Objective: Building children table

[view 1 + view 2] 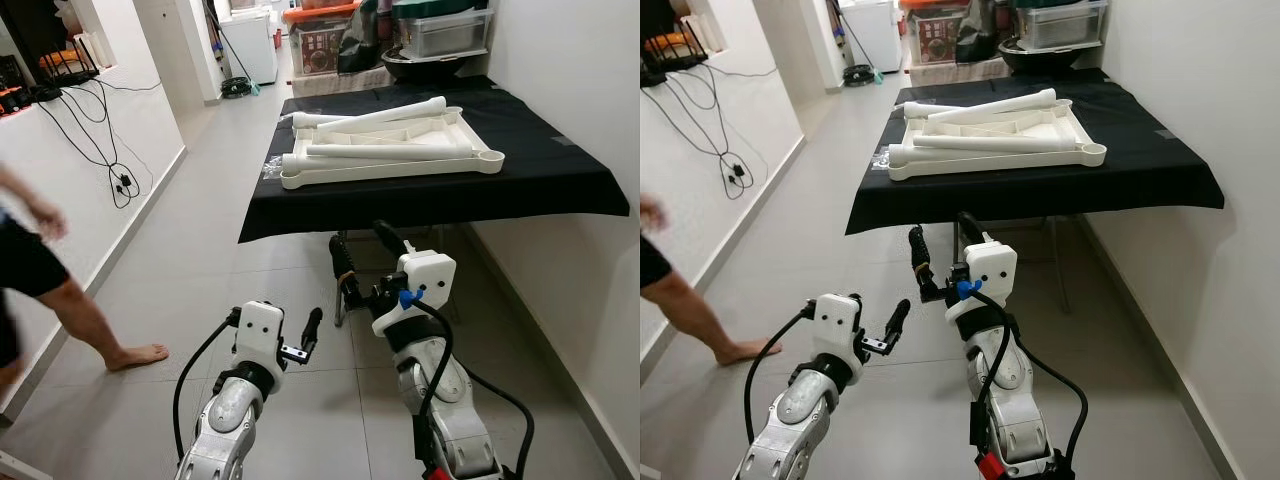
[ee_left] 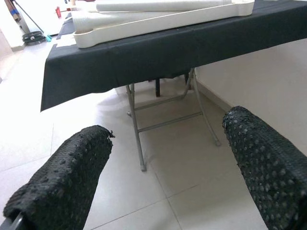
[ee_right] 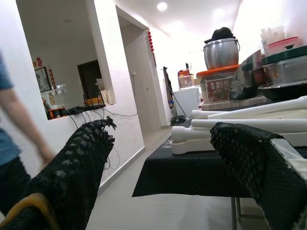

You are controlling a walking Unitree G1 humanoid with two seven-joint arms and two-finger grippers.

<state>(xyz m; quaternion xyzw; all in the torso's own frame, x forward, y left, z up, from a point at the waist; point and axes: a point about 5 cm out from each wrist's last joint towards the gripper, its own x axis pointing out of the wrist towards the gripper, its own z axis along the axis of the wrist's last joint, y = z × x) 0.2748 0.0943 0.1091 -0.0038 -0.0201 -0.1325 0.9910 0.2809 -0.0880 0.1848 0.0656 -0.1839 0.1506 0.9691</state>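
Leftmost, a person (image 1: 40, 290) stands barefoot on the tiled floor (image 1: 200, 250) by the white wall, well apart from the work, with cables (image 1: 100, 150) trailing down the wall beyond them. Next comes the left gripper (image 1: 300, 340), held low in front of the robot with its two black fingers spread wide and nothing between them; its wrist view looks under the table (image 2: 144, 52) at the folding metal legs (image 2: 136, 129), which suggests the arm is simply parked at the ready while the robot faces the job. Just right of it, the right gripper (image 1: 365, 262) is raised a little higher, also spread open and empty, pointing toward the near edge of the black-draped table. On that cloth lies the children's table kit: a cream tabletop panel (image 1: 400, 160) placed upside down like a shallow tray, with several white legs (image 1: 385, 117) laid loose across it, none of them standing upright in the corner sockets. Lying underside-up probably makes the sockets easy to reach for fitting legs. Both grippers are short of the parts, so assembly looks not yet begun; closing in and picking up a leg seems the likely first step. Further back, storage boxes (image 1: 440, 30) crowd the far end.
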